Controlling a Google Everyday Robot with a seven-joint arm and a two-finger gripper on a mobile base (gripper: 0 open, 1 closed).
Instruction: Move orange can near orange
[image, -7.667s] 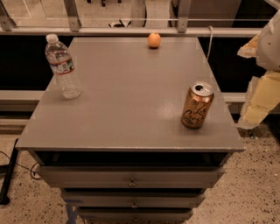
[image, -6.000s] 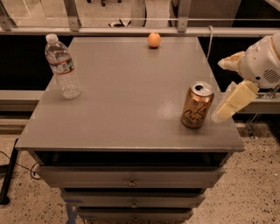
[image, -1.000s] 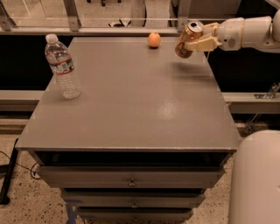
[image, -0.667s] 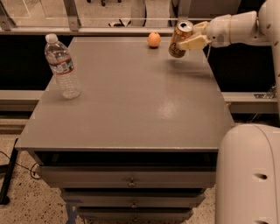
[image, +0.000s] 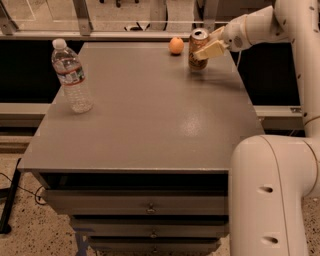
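The orange can (image: 197, 49) stands upright at the far right of the grey table top (image: 145, 110), just right of the orange (image: 175, 45), a small gap between them. My gripper (image: 209, 46) reaches in from the right and is shut on the can's side, one pale finger (image: 211, 50) across its front. The can's base is at or just above the table; I cannot tell whether it touches.
A clear plastic water bottle (image: 71, 76) stands upright near the table's left edge. My white arm (image: 272, 195) rises at the lower right beside the table. Drawers (image: 150, 207) sit under the front edge. A railing runs behind the table.
My gripper has carried the can further left and down, from above the far right edge to a spot close beside the orange. The bottle and orange have not moved.
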